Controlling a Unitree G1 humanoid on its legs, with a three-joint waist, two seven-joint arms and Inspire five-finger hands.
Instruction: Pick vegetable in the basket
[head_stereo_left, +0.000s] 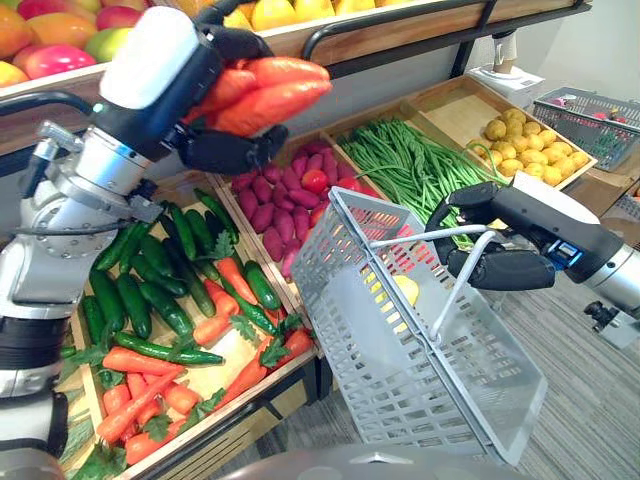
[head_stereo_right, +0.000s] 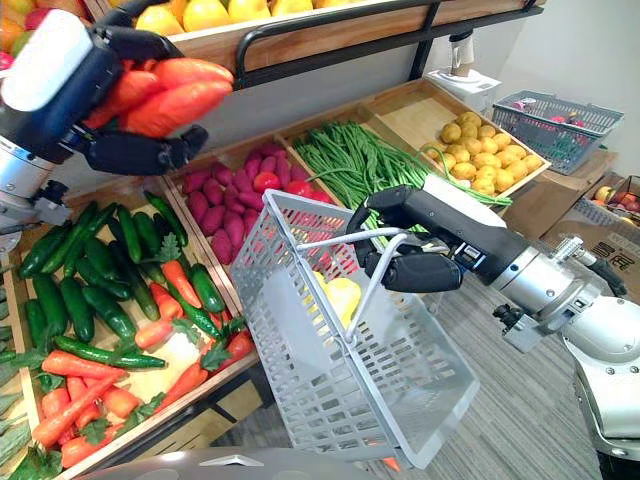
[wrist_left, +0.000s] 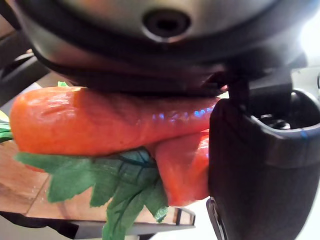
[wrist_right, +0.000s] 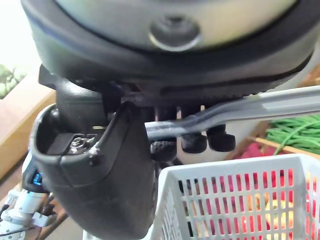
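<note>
Fingers (head_stereo_left: 240, 44) of the left hand (head_stereo_left: 188, 92) clench three orange carrots (head_stereo_left: 275, 95), raised at ten o'clock from the white basket (head_stereo_left: 390, 372). At three o'clock, the right hand (head_stereo_left: 482, 215) curls its fingers (wrist_right: 193, 143) round the basket's handle (head_stereo_left: 455, 290).

Mesh of the basket (head_stereo_left: 392, 358) is veiling a yellow thing (head_stereo_left: 406, 289); the left hand (head_stereo_left: 222, 150) is covering the carrots' (head_stereo_left: 272, 100) near ends.

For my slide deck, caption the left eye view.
Left robot hand holds orange carrots; right robot hand grips handle of grey plastic basket.
</note>
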